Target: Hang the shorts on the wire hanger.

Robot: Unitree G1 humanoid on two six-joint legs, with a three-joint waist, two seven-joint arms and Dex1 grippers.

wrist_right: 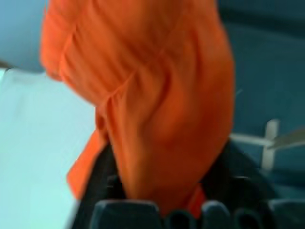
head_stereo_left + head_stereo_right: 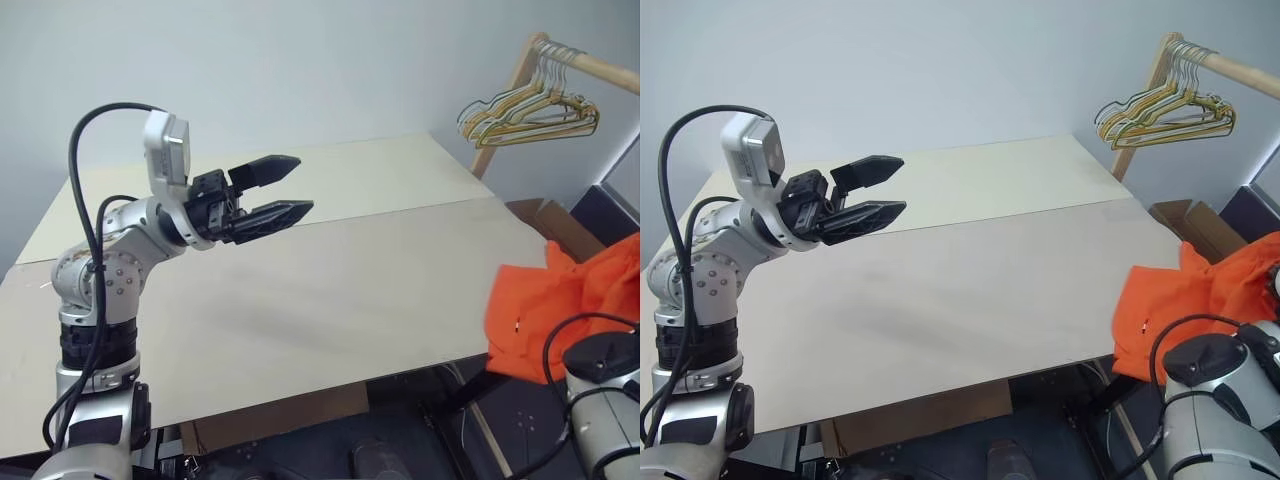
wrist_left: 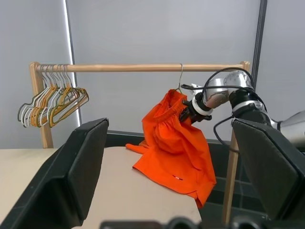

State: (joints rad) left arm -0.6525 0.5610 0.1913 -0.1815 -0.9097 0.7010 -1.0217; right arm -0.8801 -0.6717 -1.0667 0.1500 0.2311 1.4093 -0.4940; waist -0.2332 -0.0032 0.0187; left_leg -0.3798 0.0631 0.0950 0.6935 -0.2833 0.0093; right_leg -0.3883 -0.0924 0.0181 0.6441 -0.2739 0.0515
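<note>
orange shorts between the right gripper's fingers, beside table edge

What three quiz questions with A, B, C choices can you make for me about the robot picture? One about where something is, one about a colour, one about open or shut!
1. Where do the shorts hang?
A. From the wooden rail at the table's right edge
B. In the middle of the table
C. On the floor under the table

2. What colour are the shorts?
A. Blue
B. Orange
C. Green

3. How are the fingers of the left gripper over the table?
A. Shut on the shorts
B. Shut on a hanger
C. Open, holding nothing

Answers: 1 A, the left wrist view shows them on a thin wire hanger hooked over the wooden rail, their lower end draped on the table's edge. 2 B, the fabric is bright orange. 3 C, its two black fingers stand apart with nothing between them.
</note>
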